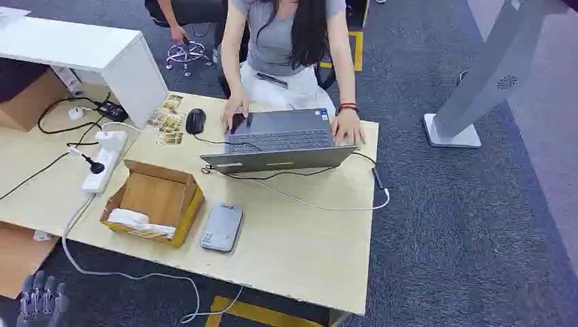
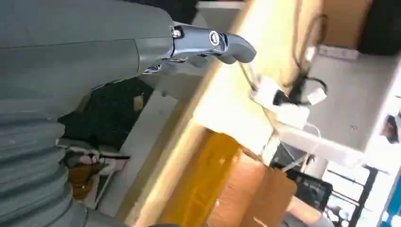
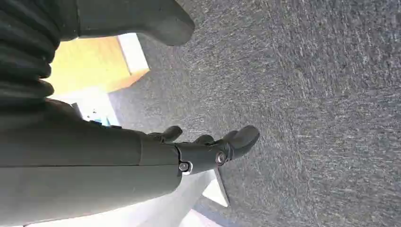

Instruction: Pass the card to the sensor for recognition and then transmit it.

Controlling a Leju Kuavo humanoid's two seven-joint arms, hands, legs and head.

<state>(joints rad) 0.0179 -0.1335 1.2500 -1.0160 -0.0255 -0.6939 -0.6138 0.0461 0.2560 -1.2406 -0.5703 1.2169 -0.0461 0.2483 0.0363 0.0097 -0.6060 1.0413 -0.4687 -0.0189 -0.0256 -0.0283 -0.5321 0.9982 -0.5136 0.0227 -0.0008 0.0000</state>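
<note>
Cards sit as a white stack (image 1: 140,222) in the cardboard box (image 1: 155,202) at the counter's (image 1: 307,245) front-left corner, sensor (image 1: 222,227) just beside. Left hand (image 1: 41,300) hangs below that corner, nearer, fingers apart, empty. Right hand (image 3: 208,146) over carpet, open, empty.

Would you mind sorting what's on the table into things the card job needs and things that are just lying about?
For the job:
- card reader
- box holding what may be cards, too small to tell
- left hand, empty, low beside the table
- right hand, empty, over the carpet

Lying about:
- laptop, in use by a person
- mouse
- power strip
</note>
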